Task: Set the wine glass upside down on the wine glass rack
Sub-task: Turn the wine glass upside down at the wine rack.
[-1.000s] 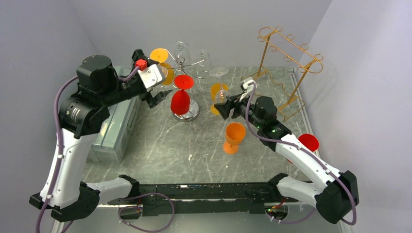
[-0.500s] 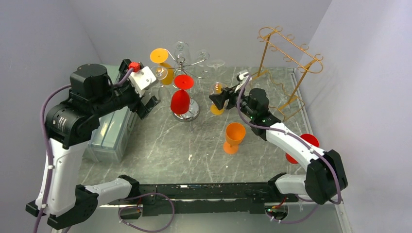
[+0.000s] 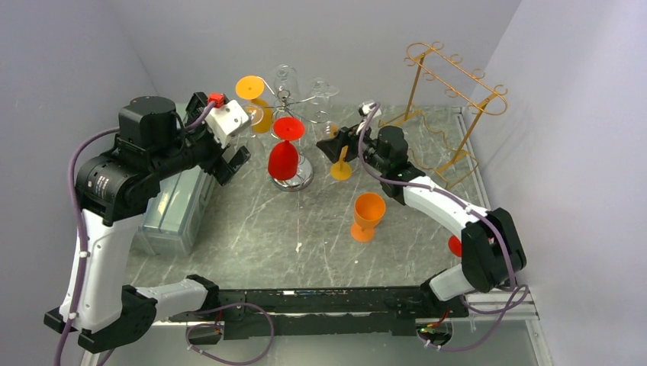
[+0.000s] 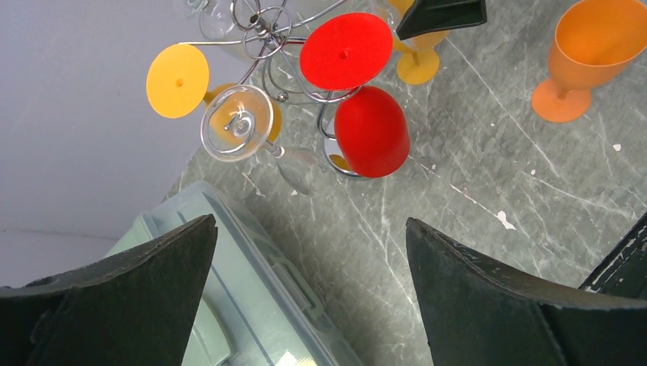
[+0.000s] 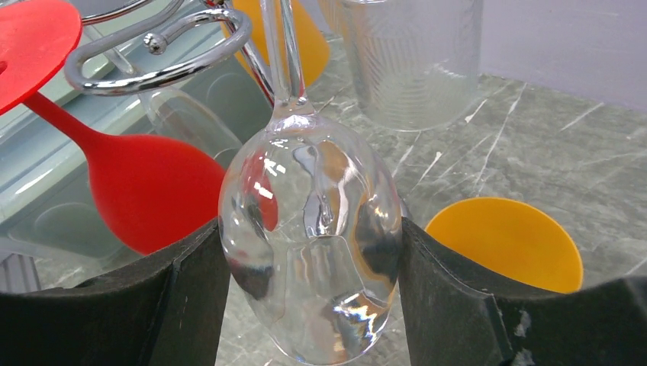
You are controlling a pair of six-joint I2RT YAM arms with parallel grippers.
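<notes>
Gripping the clear wine glass (image 5: 309, 229) by its bowl, the right gripper (image 5: 311, 293) has a finger pressed to each side. The glass hangs upside down, stem pointing up. That stem runs just beside a curled chrome arm of the wine glass rack (image 5: 152, 57). Its foot is out of frame in the wrist view, so whether it sits on the arm cannot be told.

From the top camera this gripper is at the rack's right side, above the bench (image 3: 259, 229), with a yellow standing glass (image 3: 341, 171) just below it. On the rack a red glass (image 3: 283, 158) hangs inverted, with a yellow hanging glass (image 4: 177, 70) and a second clear glass (image 4: 236, 123) on its left side.

The left gripper (image 3: 235, 158) is spread wide and holds nothing — it hovers left of the rack, above the edge of a grey-green bin (image 3: 179, 202). An orange goblet (image 3: 368, 213) stands upright on the bench, apart from the rack.
</notes>
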